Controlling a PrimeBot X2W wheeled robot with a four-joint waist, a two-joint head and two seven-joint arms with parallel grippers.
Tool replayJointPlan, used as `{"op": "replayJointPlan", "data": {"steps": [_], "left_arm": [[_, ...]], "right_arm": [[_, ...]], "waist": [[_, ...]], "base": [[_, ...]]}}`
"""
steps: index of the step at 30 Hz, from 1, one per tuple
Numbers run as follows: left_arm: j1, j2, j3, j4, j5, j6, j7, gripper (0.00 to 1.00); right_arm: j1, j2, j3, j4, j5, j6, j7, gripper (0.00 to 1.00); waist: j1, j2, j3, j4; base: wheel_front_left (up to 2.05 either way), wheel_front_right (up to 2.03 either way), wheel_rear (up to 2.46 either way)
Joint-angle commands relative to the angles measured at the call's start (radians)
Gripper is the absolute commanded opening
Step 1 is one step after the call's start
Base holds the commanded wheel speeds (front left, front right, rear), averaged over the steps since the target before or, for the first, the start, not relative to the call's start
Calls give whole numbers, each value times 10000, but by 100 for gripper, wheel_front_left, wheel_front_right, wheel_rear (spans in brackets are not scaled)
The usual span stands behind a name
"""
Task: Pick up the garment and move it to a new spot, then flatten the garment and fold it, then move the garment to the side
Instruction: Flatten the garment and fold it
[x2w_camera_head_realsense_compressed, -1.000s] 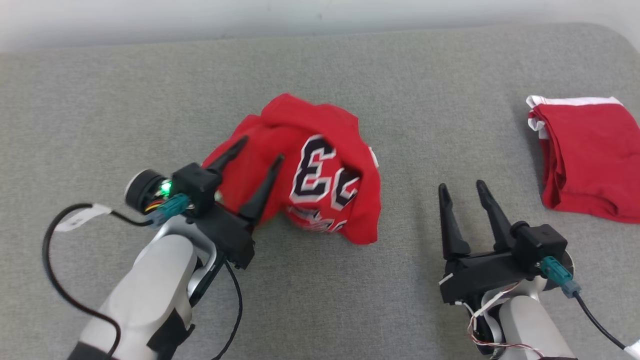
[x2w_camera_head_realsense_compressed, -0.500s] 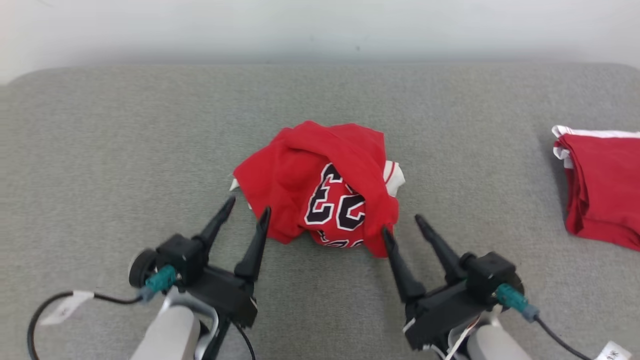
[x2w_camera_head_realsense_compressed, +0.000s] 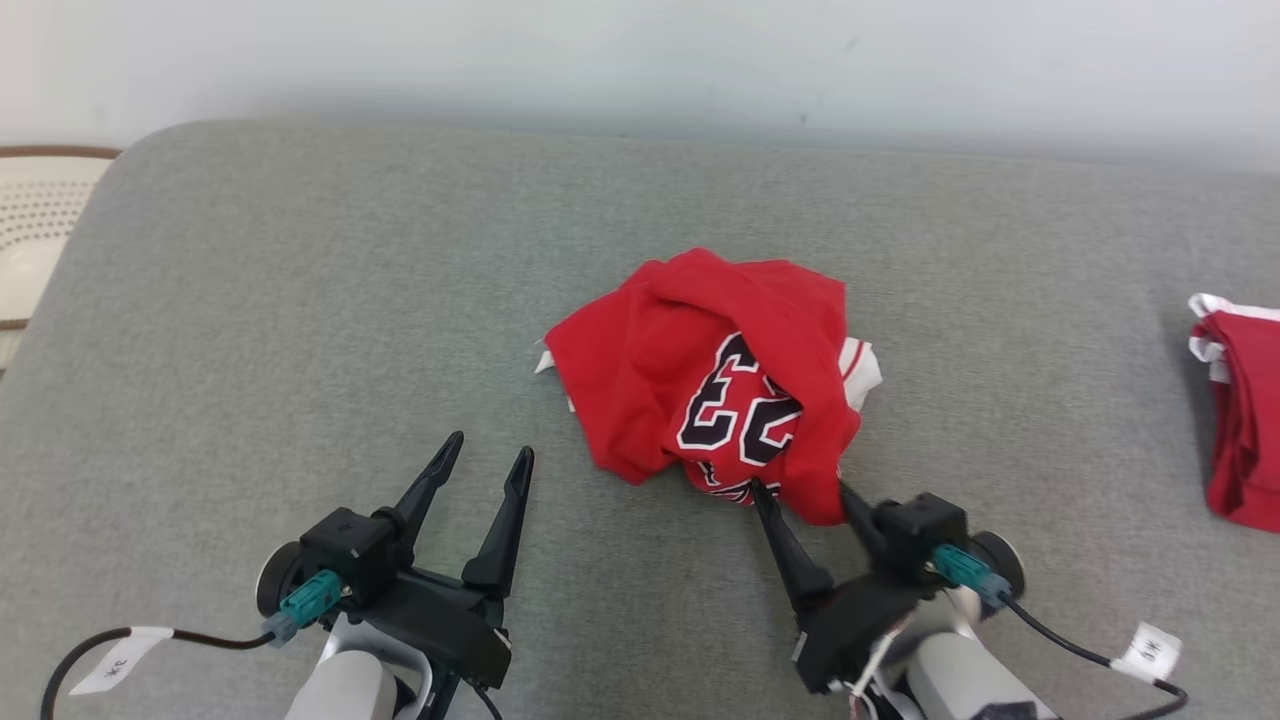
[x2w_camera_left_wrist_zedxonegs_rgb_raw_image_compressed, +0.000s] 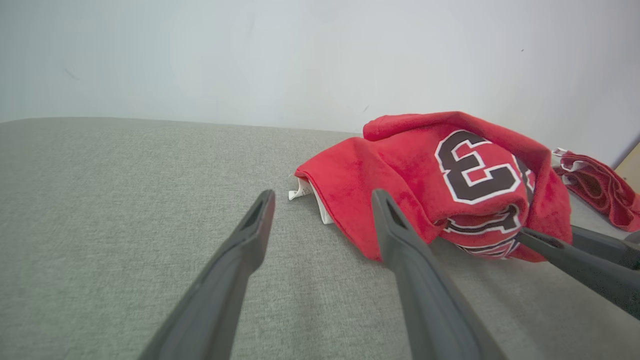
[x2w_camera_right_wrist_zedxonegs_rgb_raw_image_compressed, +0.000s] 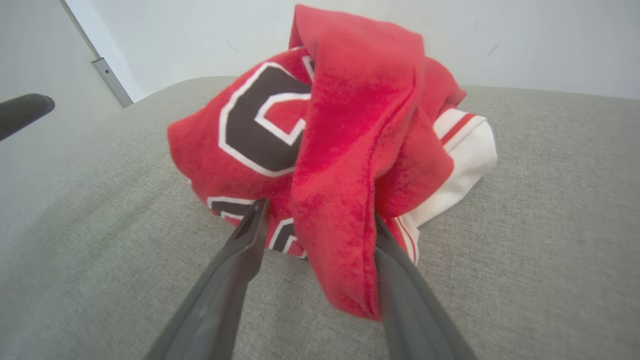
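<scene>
Surface: grey cushion (x2w_camera_head_realsense_compressed: 300, 300)
Jersey (x2w_camera_head_realsense_compressed: 690, 350): red, crumpled
My L gripper (x2w_camera_head_realsense_compressed: 490, 452): apart, empty
My R gripper (x2w_camera_head_realsense_compressed: 800, 490): apart, straddling jersey fold

Bare grey cushion (x2w_camera_head_realsense_compressed: 250, 330) stretches left of the crumpled red garment (x2w_camera_head_realsense_compressed: 650, 380), with free room all around the left gripper (x2w_camera_head_realsense_compressed: 491, 446). The garment heaps up mid-cushion, one fold hanging between the right gripper's (x2w_camera_head_realsense_compressed: 800, 488) spread fingers. A second red cloth (x2w_camera_head_realsense_compressed: 1240, 440) occupies the far right edge, and a wall (x2w_camera_head_realsense_compressed: 600, 50) closes the back.

The garment (x2w_camera_right_wrist_zedxonegs_rgb_raw_image_compressed: 350, 150) hides one tip of the right fingers (x2w_camera_right_wrist_zedxonegs_rgb_raw_image_compressed: 407, 300).
</scene>
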Motion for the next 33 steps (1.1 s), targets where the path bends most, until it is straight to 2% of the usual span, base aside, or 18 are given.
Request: {"op": "replayJointPlan", "data": {"steps": [1, 3, 11, 15, 18, 22, 26, 27, 28, 33], "left_arm": [[150, -10, 39, -35, -29, -33, -40, 100], [204, -13, 60, -56, -136, -46, -40, 100], [305, -14, -8, -355, -227, -49, -40, 100], [322, -15, -221, -350, -328, -50, -40, 100], [301, -13, -364, -353, -451, 0, -41, 100], [327, -15, -479, -335, -553, 34, -40, 100], [437, -14, -476, -262, -643, 91, -40, 100], [454, -14, -468, -257, -649, 84, -40, 100], [468, -15, -469, -250, -638, 90, -40, 100], [367, -12, -565, -304, -651, 84, -40, 100]], "right_arm": [[-181, 120, 103, 4, 64, 3, -12, 0], [-458, 249, 267, -330, 264, 3, -15, 0], [-1891, 635, 1068, -3002, 1602, 3, -12, 0], [-2633, 776, 878, -3614, 2052, 3, -10, 0], [-2876, 836, 626, -3454, 2181, 3, -10, 0], [-2877, 835, 311, -2802, 1769, 3, -11, 0], [-2335, 487, -152, -1053, 1044, 3, -8, 0], [-2313, 424, -288, -555, 925, 3, -10, 37], [-2281, 381, -356, -53, 845, 3, -11, 100], [-1899, 42, -823, 657, 552, 3, -11, 100]], "waist": [[1, 0, 65, 199], [1, 0, 94, 296], [1, 0, 81, 461], [1, 0, -6, 596], [1, 0, -67, 714], [1, 0, -90, 798], [1, 0, -87, 779], [1, 0, -79, 752], [1, 0, -69, 709], [1, 0, 1, 406]], "base": [[0, 0, 0], [0, 0, 0], [0, 0, 0], [0, 0, 0], [0, 0, 0], [0, 0, 0], [0, 0, 0], [0, 0, 0], [0, 0, 0], [0, 0, 0]]}}
